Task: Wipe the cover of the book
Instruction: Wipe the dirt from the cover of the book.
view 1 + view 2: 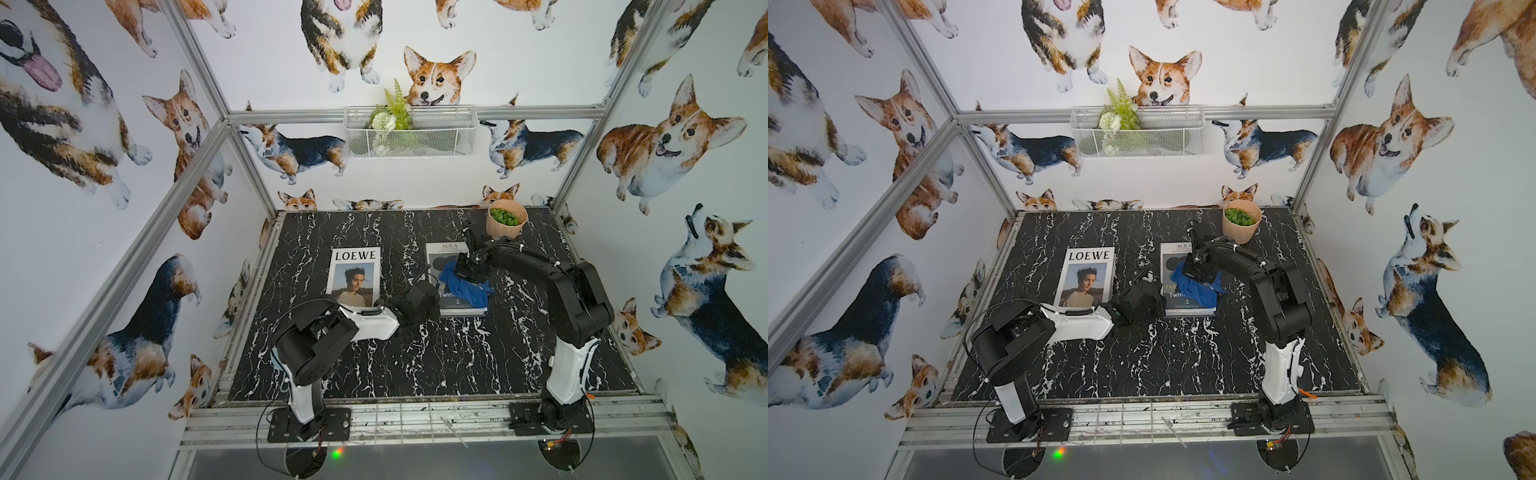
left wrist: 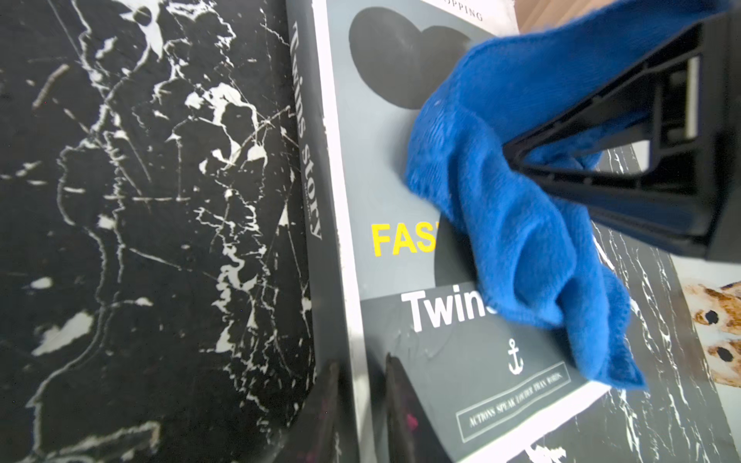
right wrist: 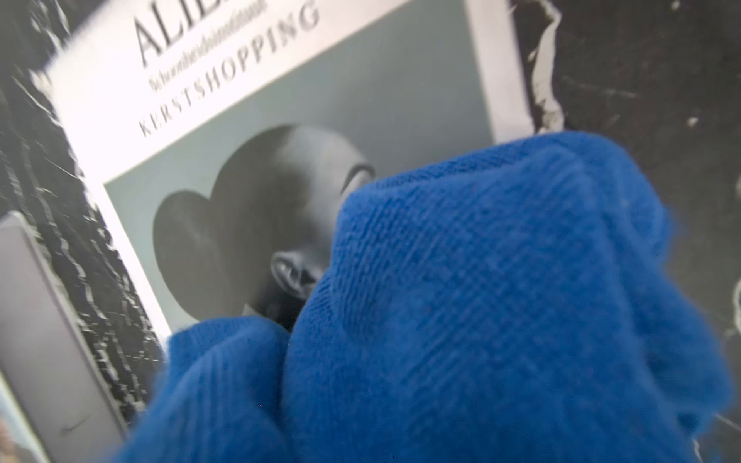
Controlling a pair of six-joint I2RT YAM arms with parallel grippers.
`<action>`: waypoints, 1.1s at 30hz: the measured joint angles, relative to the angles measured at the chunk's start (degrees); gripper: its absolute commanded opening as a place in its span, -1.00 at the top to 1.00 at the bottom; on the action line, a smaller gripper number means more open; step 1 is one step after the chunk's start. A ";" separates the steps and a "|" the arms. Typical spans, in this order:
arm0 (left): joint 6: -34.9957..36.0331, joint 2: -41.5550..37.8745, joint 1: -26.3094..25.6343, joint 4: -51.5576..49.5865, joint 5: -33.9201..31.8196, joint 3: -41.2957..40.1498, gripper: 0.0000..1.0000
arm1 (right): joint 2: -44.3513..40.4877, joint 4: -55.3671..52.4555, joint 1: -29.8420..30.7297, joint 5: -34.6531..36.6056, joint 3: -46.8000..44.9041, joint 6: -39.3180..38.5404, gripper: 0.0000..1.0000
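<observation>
Cover lettering of the book (image 2: 381, 168) half under blue cloth (image 2: 501, 208).

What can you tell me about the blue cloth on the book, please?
The blue cloth is a soft, fuzzy, towel-like fabric, bunched and folded rather than spread flat. The right gripper has its jaws shut on one bunched part, and the rest drapes onto the grey cover of the book, hiding part of its lettering. One loose end lies by the cover's near corner.

Corgi-print walls (image 1: 62, 249) and an aluminium frame (image 1: 166, 198) enclose a black, white-veined marble worktop (image 1: 415, 365); a white wire basket (image 1: 436, 141) of greenery (image 1: 397, 109) hangs on the back rail.
</observation>
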 measured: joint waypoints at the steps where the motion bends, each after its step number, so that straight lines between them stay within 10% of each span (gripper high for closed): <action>1: 0.00 0.00 0.00 0.09 0.02 -0.02 0.52 | -0.68 0.59 -1.57 -0.11 -0.96 -0.81 1.00; 9: -0.02 0.46 -0.13 -0.22 -0.09 0.52 0.52 | -1.88 -0.79 -6.62 0.37 -0.28 -3.39 1.00; 24: 0.07 0.70 -0.22 -1.40 -0.24 1.40 0.52 | 15.13 -4.52 5.29 4.68 22.86 -0.96 1.00; 33: 0.07 0.74 -0.24 -1.81 -0.13 1.75 0.52 | 12.85 -6.03 -3.65 0.63 21.44 -2.91 1.00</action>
